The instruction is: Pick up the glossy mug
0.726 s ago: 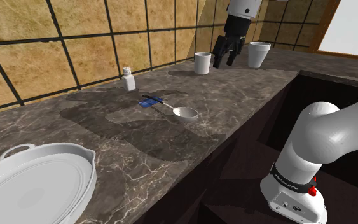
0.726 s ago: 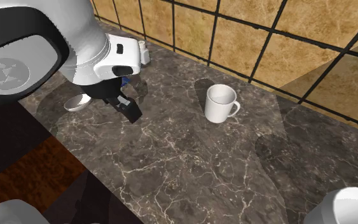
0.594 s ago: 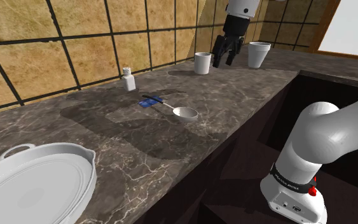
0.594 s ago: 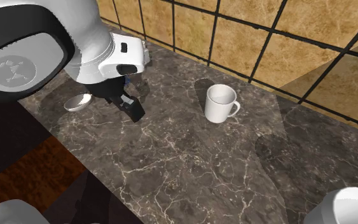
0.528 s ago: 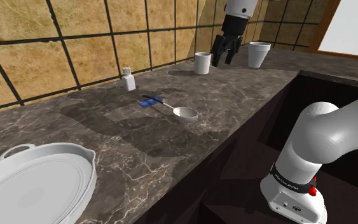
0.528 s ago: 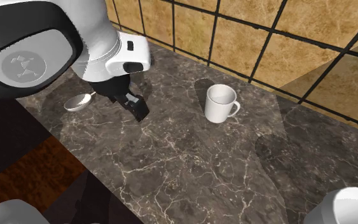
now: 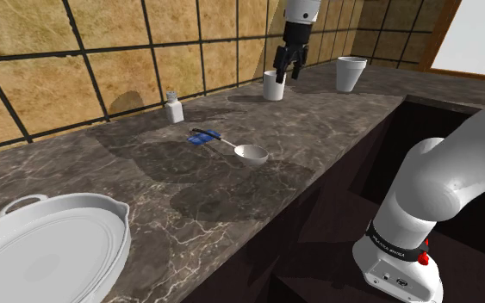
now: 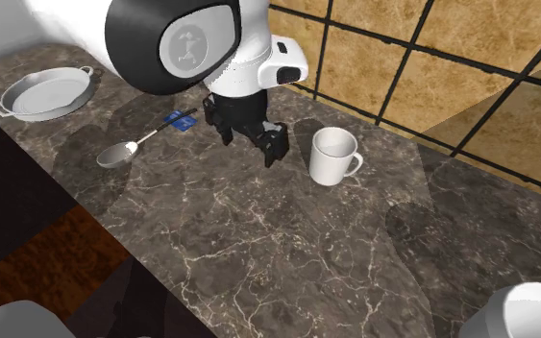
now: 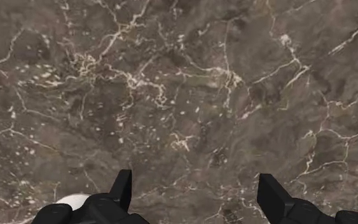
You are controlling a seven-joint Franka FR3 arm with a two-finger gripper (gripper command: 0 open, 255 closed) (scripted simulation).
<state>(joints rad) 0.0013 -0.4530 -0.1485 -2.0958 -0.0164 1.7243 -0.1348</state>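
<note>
The white mug (image 7: 273, 85) with a handle stands upright on the dark marble counter near the tiled wall. In the second exterior view the mug (image 8: 331, 156) is just right of my gripper (image 8: 249, 141). My gripper (image 7: 287, 71) hangs beside and slightly above the mug, open and holding nothing. In the wrist view my gripper (image 9: 196, 191) points down at bare marble, fingers wide apart. A white sliver (image 9: 75, 201) shows just outside one finger.
A second white cup (image 7: 351, 73) stands further right along the counter. A small shaker (image 7: 174, 107), a spoon (image 7: 251, 153) with a black handle and a big white dish (image 7: 46, 245) lie to the left. The counter edge (image 7: 318, 172) drops into dark space.
The arm swung toward the tiled wall and the gripper shifted from between the two cups to right beside the handled mug. The fingers stayed open.
</note>
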